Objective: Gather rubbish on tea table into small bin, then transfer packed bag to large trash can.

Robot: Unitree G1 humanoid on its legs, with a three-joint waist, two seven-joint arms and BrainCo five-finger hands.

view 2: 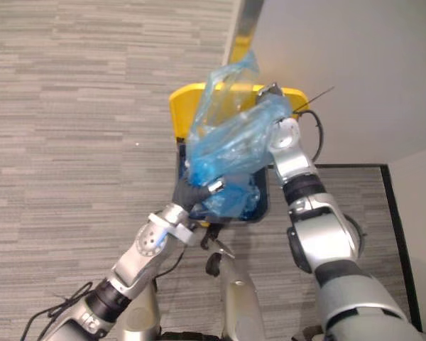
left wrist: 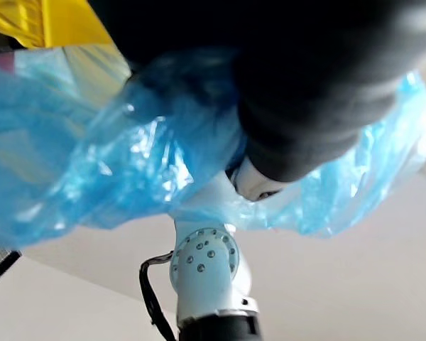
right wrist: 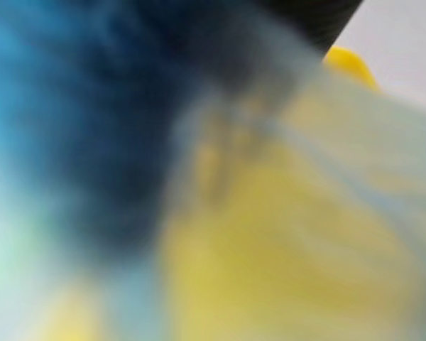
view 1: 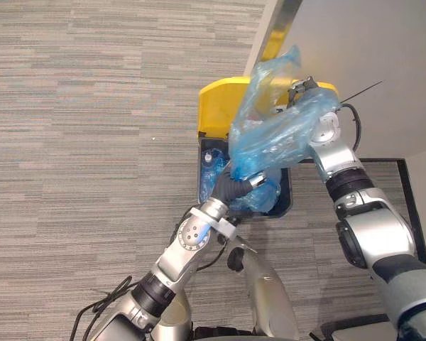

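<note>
Bag (view 1: 277, 135): blue, packed, stretched above the open trash can (view 1: 287, 202), not yet inside.
Left hand (view 1: 231, 190): at the bag's low end, likely steering it in; its fingers are closed on the plastic.
Right hand (view 1: 303, 89): at the top end, in plastic; you cannot tell its grip.
Lid (view 1: 220, 99): yellow, tipped back.
Room: wall (view 1: 369, 42) close behind the can; carpet (view 1: 92, 106) open on the robot's left.

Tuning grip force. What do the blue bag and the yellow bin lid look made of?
The blue bag: thin plastic film, glossy and translucent; it crinkles, catches highlights, and the lid shows through it. The yellow bin lid: probably rigid moulded plastic, smooth and opaque; even colour, rounded edge.
</note>
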